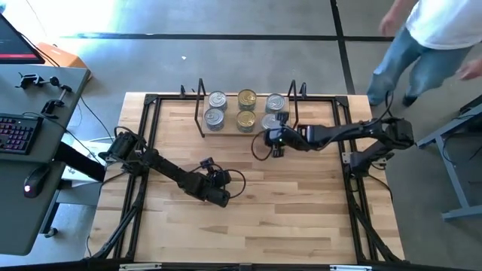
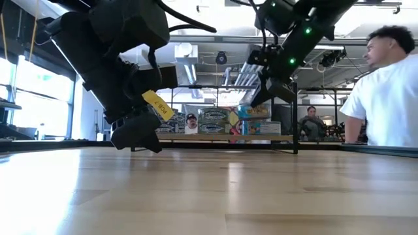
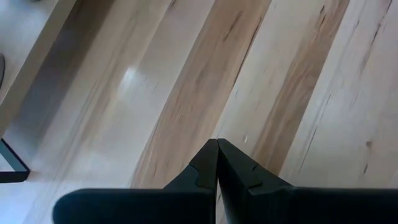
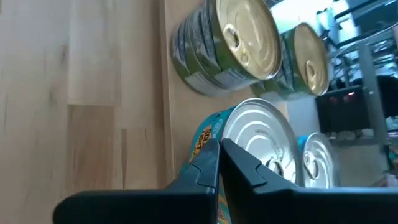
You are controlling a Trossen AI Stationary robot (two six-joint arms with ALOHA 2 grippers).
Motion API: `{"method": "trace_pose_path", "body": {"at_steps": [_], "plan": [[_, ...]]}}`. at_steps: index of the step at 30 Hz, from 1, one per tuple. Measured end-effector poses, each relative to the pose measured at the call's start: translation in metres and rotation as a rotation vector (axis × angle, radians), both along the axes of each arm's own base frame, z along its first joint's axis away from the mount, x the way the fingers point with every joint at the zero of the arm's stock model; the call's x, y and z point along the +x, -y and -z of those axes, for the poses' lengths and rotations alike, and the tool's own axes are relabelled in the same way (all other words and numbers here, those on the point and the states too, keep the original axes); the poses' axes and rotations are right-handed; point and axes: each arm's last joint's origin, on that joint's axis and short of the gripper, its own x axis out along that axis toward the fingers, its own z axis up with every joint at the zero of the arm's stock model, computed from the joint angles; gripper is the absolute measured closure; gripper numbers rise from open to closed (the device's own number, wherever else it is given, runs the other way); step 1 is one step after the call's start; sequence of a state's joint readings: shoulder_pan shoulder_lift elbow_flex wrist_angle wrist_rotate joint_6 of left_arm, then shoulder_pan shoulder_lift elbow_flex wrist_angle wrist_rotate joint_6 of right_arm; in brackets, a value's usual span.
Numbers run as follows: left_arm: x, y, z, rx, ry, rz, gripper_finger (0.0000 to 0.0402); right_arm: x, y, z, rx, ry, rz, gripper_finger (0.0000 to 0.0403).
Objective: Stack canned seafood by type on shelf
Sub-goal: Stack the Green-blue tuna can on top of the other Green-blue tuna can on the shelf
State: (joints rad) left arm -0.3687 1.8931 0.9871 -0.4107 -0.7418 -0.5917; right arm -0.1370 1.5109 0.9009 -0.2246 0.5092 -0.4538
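Observation:
The shelf point(image 1: 232, 130), a low light-wood board with black wire end frames, stands at the table's far middle. Canned seafood stands on it in short stacks: silver-lidded tins point(image 1: 216, 108) on the left, gold-lidded tins point(image 1: 246, 109) in the middle, silver-lidded tins point(image 1: 273, 111) on the right. My right gripper point(image 1: 269, 141) hovers shut just in front of the right-hand stacks. Its wrist view shows a silver-lidded tin with a teal label point(image 4: 258, 140) and gold-lidded tins point(image 4: 249, 37) close ahead. My left gripper point(image 1: 224, 199) is shut over bare table point(image 3: 186, 74) at mid table, holding nothing.
A person point(image 1: 437, 38) stands beyond the table's far right corner and shows in the low view point(image 2: 385, 91). A desk with a keyboard point(image 1: 15, 135) and mouse lies off the table's left side. Bare wood stretches between the shelf and the near edge.

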Motion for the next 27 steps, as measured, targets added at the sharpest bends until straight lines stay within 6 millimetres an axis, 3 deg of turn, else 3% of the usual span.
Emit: {"method": "trace_pose_path", "body": {"at_steps": [7,27], "plan": [[0.000,0.000,0.000,0.000,0.001,0.000,0.0401,-0.005,0.011,0.003,0.027,-0.029,0.031,0.0403],[0.001,0.000,0.000,-0.005,0.013,0.000,0.0402,-0.013,0.012,0.007,0.021,-0.079,0.140,0.0402]]}}
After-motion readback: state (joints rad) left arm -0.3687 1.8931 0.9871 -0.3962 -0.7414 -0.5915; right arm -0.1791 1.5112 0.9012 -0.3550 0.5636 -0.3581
